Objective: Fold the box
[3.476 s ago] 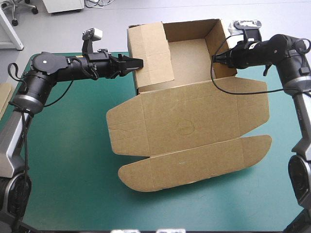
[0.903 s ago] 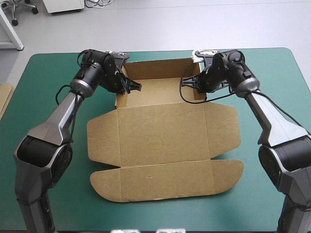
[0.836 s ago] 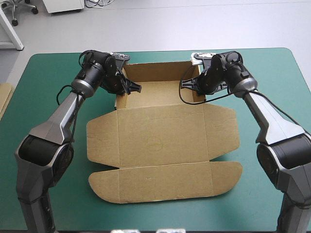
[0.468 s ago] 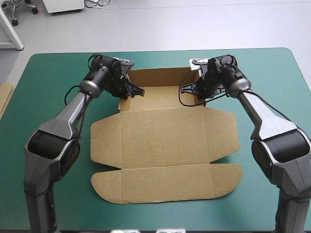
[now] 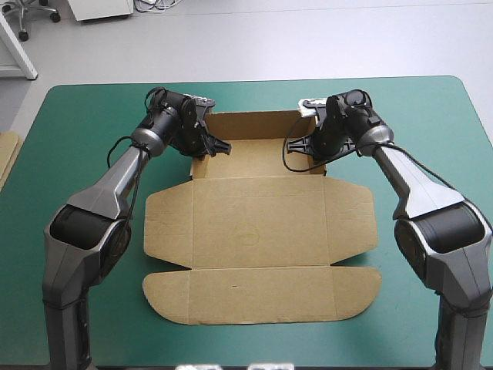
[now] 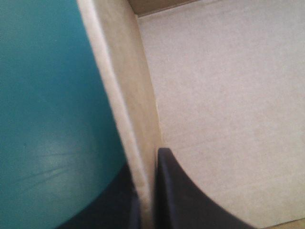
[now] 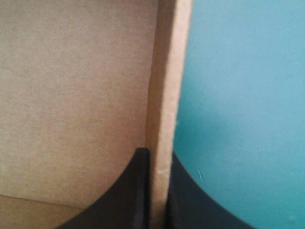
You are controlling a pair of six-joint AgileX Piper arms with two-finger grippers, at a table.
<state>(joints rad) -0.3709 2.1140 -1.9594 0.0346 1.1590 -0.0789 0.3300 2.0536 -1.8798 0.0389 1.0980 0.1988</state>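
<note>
The brown box [image 5: 258, 223] lies on the teal-green table as an open tray at the far side, with its lid and flaps flat toward the near edge. My left gripper [image 5: 206, 145] is shut on the tray's left wall [image 6: 128, 109], one black finger inside and one outside. At the opposite side my right gripper [image 5: 314, 145] is shut on the right wall [image 7: 164, 95] in the same way. The tray floor [image 6: 224, 95] shows inside both walls. Both arms reach over the table's far half.
A strip of more brown board [image 5: 6, 158] shows at the table's left edge. Bare teal-green cover [image 5: 69, 154] lies left and right of the box and along the near edge.
Earlier the box was held high and tilted over the far edge. It has come down onto the table and slid slightly left, both grippers staying on the tray walls.
</note>
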